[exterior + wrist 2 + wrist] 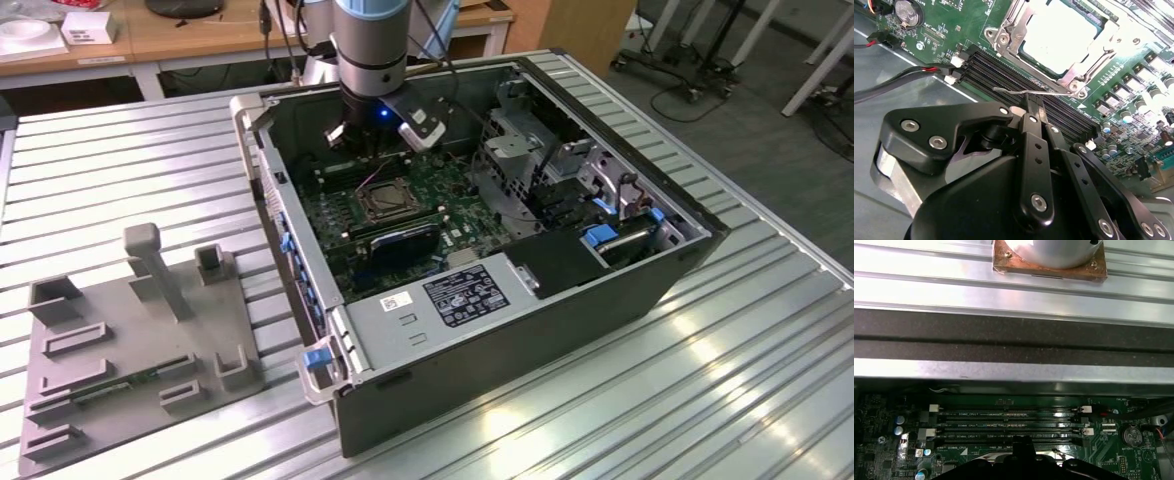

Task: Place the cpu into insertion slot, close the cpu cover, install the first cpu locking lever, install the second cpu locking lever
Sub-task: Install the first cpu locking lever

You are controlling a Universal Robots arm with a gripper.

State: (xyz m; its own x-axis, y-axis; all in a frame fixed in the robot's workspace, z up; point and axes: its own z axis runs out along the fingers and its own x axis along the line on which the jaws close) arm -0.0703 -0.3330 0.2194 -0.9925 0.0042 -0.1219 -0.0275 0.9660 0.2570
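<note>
Your gripper (1031,102) is inside the open computer case (574,310), low over the green motherboard (954,25) and just beside the insertion slot (1000,39).

In the second wrist view its two black fingers are brought fully together with no gap. Their tips touch a thin wire locking lever (1009,90), which slants up from the corner of the insertion slot, out over the long black memory slots (999,72). The lever is not pinched, at most pressed.

The cpu (1059,35) sits in the insertion slot, its pale metal top showing. The silvery cpu cover (1093,59) appears to lie flat around it. So the first two steps look done.

The lever at the fingertips seems to stand a little off the board, so it is likely not yet latched. The pictures do not show the state of the other lever.
</note>
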